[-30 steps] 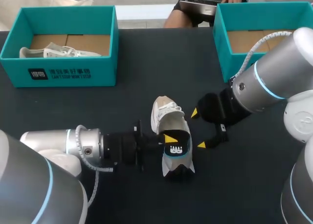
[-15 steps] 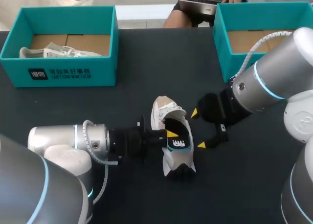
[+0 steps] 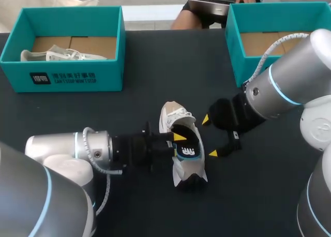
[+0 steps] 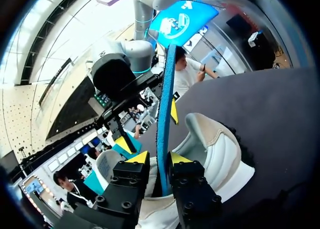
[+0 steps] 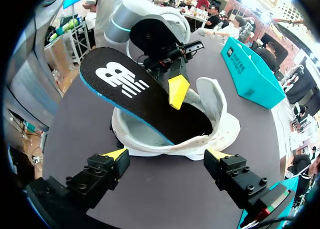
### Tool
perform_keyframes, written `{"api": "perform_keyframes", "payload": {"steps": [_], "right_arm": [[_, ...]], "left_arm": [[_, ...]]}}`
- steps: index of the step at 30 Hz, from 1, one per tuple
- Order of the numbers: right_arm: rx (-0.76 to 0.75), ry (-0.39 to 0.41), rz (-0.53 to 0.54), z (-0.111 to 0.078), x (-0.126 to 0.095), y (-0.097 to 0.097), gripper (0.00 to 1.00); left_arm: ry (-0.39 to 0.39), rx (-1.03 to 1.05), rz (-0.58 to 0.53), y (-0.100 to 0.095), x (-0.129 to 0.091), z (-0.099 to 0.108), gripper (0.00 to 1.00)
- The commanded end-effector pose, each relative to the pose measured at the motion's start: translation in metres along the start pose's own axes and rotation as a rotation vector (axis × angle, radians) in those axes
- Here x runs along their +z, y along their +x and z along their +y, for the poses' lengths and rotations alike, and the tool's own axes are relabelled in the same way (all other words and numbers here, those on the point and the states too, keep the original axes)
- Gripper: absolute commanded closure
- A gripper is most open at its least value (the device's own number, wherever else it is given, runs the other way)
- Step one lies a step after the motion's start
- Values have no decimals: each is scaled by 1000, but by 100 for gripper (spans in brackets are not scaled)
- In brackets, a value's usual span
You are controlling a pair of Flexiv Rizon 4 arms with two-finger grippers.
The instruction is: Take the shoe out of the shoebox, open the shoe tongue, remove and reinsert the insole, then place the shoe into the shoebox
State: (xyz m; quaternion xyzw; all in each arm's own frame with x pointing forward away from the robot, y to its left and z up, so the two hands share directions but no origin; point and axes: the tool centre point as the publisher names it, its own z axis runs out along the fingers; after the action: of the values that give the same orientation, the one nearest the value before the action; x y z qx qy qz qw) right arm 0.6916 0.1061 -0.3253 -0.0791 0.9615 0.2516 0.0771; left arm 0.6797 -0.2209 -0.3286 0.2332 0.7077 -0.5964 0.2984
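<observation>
While clamped from both sides in the left jaws, juts slantwise out of the white shoe (image 3: 170, 120) — dark insole (image 3: 189, 149), lower end inside, printed end up in the air. Sits sole-down mid-counter (image 3: 134, 87), that shoe. At its 9 o'clock, left arm (image 3: 93, 151). At its 3 o'clock, right jaws spread wide on the right arm (image 3: 279, 92) — near the shoe, apart from it. At 11 o'clock, a teal shoebox (image 3: 103, 74) holding a second pale shoe (image 3: 54, 55); at 1 o'clock, a second teal shoebox (image 3: 234, 50).

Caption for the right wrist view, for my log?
Left gripper pinches the insole, partly out of the white shoe; right gripper hangs open before it.
</observation>
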Motion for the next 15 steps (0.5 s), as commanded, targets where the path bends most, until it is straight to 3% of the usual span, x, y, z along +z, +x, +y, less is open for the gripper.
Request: {"api": "perform_keyframes", "payload": {"steps": [1,9,12,13,15], "right_arm": [[0,0,-2,0,0,1,0],[0,0,-2,0,0,1,0],[0,0,-2,0,0,1,0],[0,0,-2,0,0,1,0],[0,0,-2,0,0,1,0]], "left_arm": [[15,7,-9,1,-9,-14,74],[68,31,-5,5,-9,-38,77],[72,35,2,7,-7,-42,87],[73,34,6,8,-7,-42,100],[67,33,13,11,-3,-39,100]]}}
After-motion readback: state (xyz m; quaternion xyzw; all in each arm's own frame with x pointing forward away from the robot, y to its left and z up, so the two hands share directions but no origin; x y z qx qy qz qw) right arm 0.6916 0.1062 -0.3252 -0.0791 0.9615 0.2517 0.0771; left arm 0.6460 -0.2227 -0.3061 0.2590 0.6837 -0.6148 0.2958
